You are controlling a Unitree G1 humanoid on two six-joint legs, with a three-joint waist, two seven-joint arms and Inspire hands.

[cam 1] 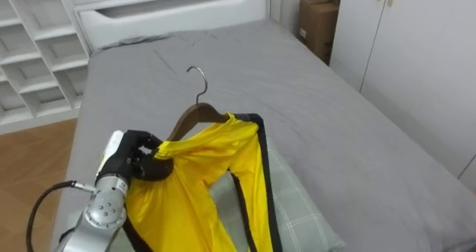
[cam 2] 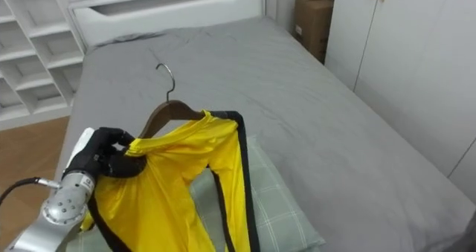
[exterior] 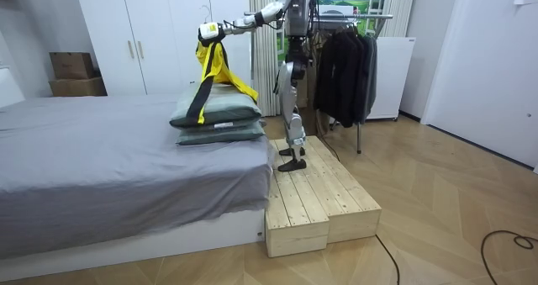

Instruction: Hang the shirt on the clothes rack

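Yellow garment (cam 1: 201, 178) on wooden hanger (cam 1: 195, 117); left hand (cam 1: 141, 157) clenched round hanger end, above pillows (cam 1: 297, 207).

Silver left arm rises from seven o'clock; the black left hand (cam 1: 137, 159), at eight o'clock, curls round a brown wooden hanger's (cam 1: 195, 117) end.

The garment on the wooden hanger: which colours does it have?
The garment is bright yellow with black edging; the left eye view shows it best.

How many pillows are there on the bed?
2, stacked at the end of the bed nearest the robot: the upper pillow lies under the hanging yellow garment, the lower pillow directly beneath it. None seems hidden.
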